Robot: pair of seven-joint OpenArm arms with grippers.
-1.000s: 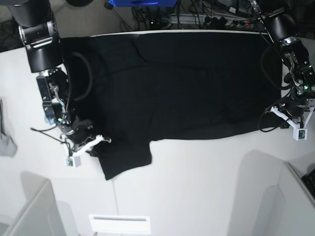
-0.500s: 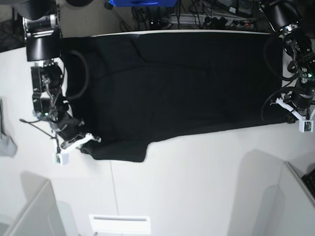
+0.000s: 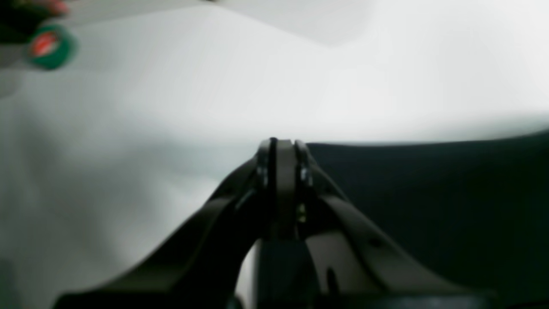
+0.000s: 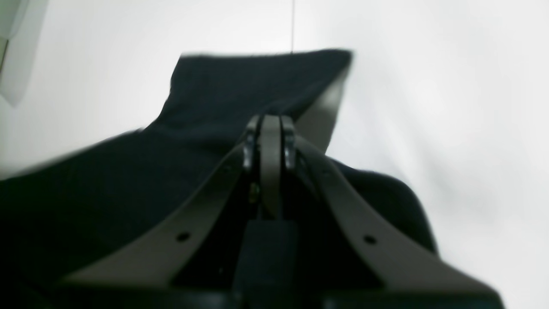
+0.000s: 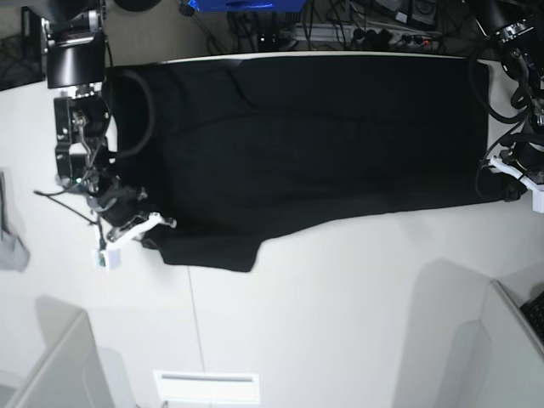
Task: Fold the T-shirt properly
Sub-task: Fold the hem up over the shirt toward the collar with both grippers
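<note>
Overhead and wrist views of the T-shirt (image 5: 306, 144), spread out on the white table (image 5: 340, 323) with its near edge raised off it and its plain black side up. Its long axis runs side to side across the base view, along the table's far edge; the sleeve end points to that view's left, where one sleeve (image 5: 212, 251) juts toward the near side, and the straight hem end points right. The right gripper (image 5: 151, 231) (at the left of the base view) is closed on the T-shirt near that sleeve; in the right wrist view its jaws meet with black cloth bunched around them. The left gripper (image 5: 510, 183) sits at the hem end, jaws together at the cloth's edge (image 3: 386, 143); whether fabric lies between them cannot be told from the blurred left wrist view. A small grey cloth (image 5: 10, 248) lies well apart at the table's left edge.
</note>
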